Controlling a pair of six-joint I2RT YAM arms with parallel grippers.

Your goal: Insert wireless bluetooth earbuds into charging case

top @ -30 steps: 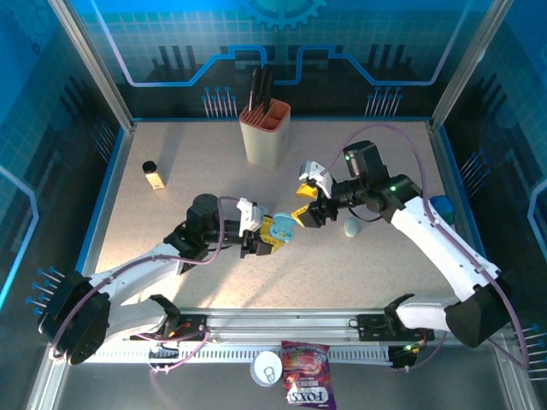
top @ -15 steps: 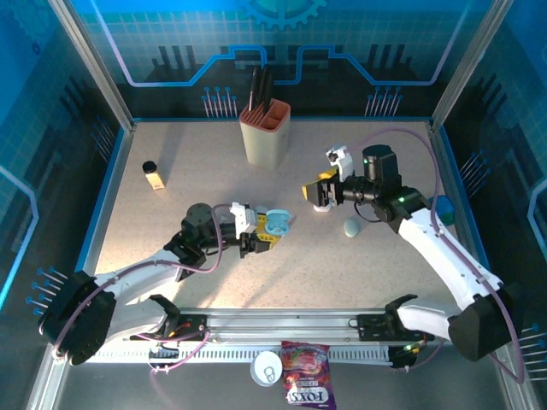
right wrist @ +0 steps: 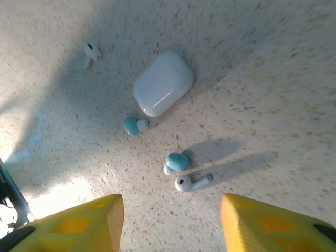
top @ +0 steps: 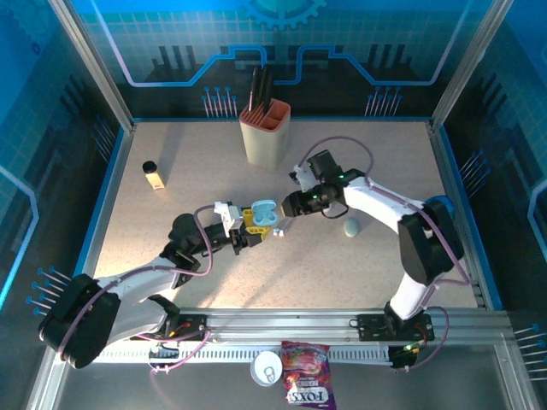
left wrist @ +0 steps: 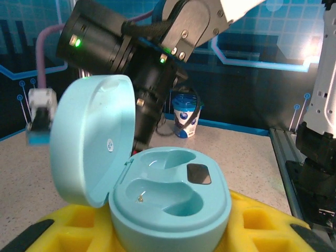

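My left gripper (top: 255, 224) is shut on the base of a pale teal charging case (left wrist: 170, 197), its yellow fingers (left wrist: 68, 231) on either side. The lid (left wrist: 86, 142) stands open and both slots are empty. In the top view the case (top: 264, 213) sits mid-table with my right gripper (top: 285, 207) just to its right. The right gripper (right wrist: 170, 226) is open and hovers over the table with nothing between its fingers. Beyond its tips lie a teal earbud (right wrist: 177, 161) and a white earbud (right wrist: 189, 182) side by side. Another teal earbud (right wrist: 134, 126) and a white stemmed one (right wrist: 91, 52) lie farther off.
A white pebble-shaped case (right wrist: 163, 83) lies shut among the earbuds. A pale case (top: 352, 226) rests right of the right gripper. A tan utensil holder (top: 267, 132) stands at the back, a small bottle (top: 154, 175) at the left, a blue-and-white cup (left wrist: 187, 115) near the right wall.
The right arm has swung left from the table's right half to beside the case, and its jaws have narrowed a little. The left gripper has shifted slightly left with the case.
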